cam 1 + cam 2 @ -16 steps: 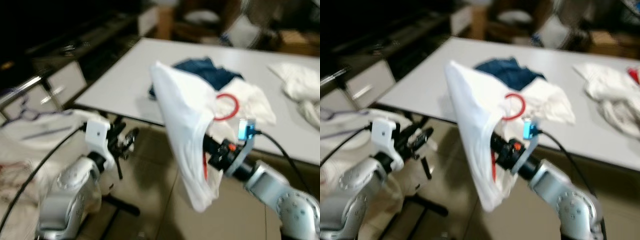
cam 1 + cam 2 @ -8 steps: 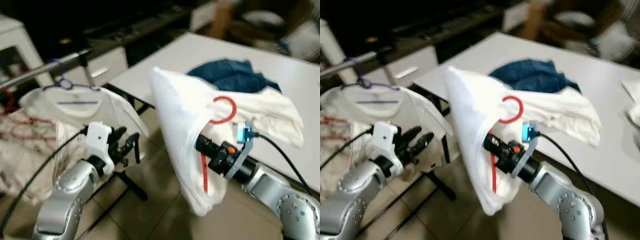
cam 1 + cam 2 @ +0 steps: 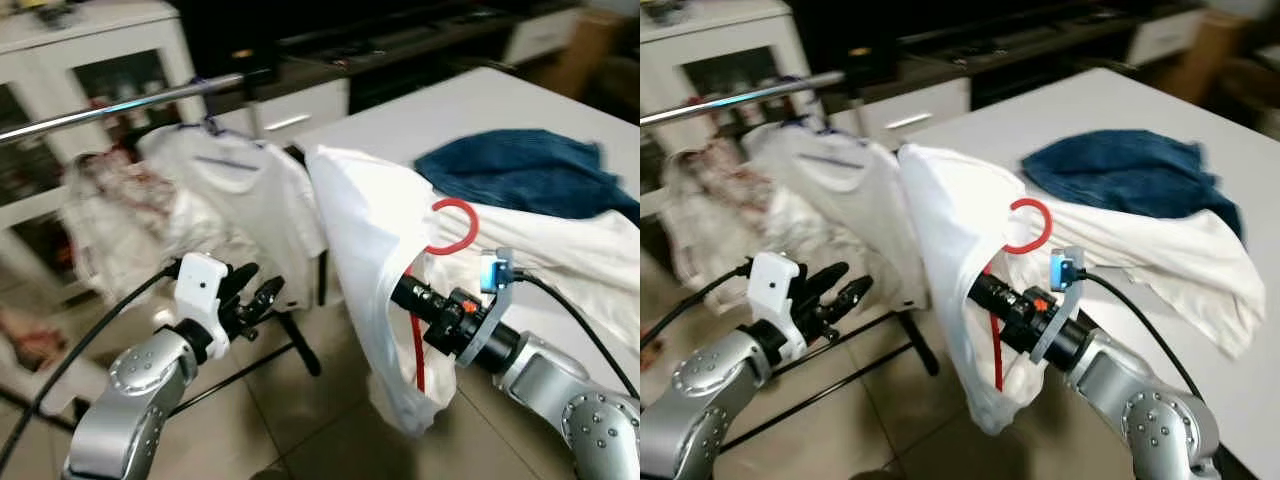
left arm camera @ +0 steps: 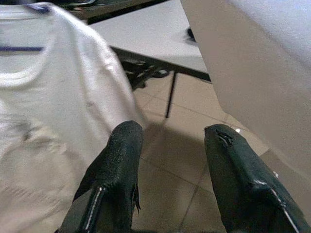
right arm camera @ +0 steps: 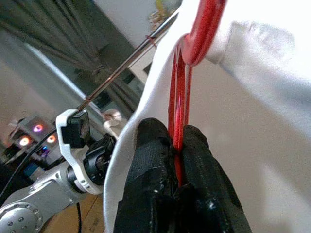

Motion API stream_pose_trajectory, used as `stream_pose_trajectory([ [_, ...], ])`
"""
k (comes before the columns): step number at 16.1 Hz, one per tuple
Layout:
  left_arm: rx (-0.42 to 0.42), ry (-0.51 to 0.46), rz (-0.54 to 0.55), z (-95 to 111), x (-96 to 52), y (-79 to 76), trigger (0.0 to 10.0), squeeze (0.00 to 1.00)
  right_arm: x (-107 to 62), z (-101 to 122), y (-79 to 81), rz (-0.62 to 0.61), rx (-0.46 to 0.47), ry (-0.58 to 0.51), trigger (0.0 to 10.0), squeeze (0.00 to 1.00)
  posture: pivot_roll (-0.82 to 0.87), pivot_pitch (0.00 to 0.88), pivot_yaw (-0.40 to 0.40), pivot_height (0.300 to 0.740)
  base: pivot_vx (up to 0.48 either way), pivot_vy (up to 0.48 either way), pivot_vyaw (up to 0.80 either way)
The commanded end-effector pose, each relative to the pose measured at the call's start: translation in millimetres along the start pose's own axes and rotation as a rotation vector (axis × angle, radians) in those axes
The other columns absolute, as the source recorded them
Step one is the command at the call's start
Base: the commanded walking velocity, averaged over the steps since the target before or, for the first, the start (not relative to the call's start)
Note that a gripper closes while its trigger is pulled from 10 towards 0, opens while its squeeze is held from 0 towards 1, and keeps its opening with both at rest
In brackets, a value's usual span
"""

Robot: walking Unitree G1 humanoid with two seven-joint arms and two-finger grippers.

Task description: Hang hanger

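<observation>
Right pincer (image 5: 177, 160) on red hanger (image 5: 182, 87), beside white table (image 3: 450, 105).

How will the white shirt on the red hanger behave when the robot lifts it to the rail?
The white shirt will probably swing and sag; it droops in loose folds. The red hanger looks stiff, pinched in the right gripper.

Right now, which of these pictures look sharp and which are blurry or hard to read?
Left eye view: the rail and the clothes on it are smeared, while the red hanger in the white shirt reads clearly. Left wrist view: the left claw is crisp, its fingers apart. Right wrist view: the right claw gripping the hanger is sharp, the room behind soft and dim.
</observation>
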State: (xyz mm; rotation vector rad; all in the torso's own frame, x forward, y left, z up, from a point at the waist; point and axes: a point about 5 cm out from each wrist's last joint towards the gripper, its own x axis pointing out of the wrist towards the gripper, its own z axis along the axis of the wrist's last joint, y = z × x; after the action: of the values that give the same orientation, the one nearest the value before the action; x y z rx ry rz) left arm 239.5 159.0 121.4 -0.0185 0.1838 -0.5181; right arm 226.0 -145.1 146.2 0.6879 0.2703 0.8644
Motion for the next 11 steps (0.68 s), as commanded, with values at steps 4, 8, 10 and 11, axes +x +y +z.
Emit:
stream_pose_trajectory([
  [4,-0.014,-0.001,-0.045,1.8,-2.1,-4.0,10.0,0.0,-22.3,78.1,15.7,0.064,-0.17,-0.261,10.0,0.0,-0.09,0.0,0.063,0.74,0.0,0.0,0.76],
  [8,-0.017,-0.008,-0.07,2.7,1.7,-6.7,10.0,0.0,-30.1,105.4,40.9,0.185,-0.281,-0.318,10.0,0.0,-0.1,0.0,0.061,0.74,0.0,0.0,0.75],
  [10,-0.019,-0.01,-0.078,3.0,2.1,-8.8,10.0,0.0,-24.3,78.4,30.5,0.134,-0.253,-0.184,10.0,0.0,-0.09,0.0,0.057,0.74,0.0,0.0,0.74],
  [11,-0.019,-0.007,-0.082,2.3,1.6,-8.9,10.0,0.0,-22.8,60.6,24.2,0.112,-0.228,-0.103,10.0,0.0,-0.09,0.0,0.056,0.74,0.0,0.0,0.75],
])
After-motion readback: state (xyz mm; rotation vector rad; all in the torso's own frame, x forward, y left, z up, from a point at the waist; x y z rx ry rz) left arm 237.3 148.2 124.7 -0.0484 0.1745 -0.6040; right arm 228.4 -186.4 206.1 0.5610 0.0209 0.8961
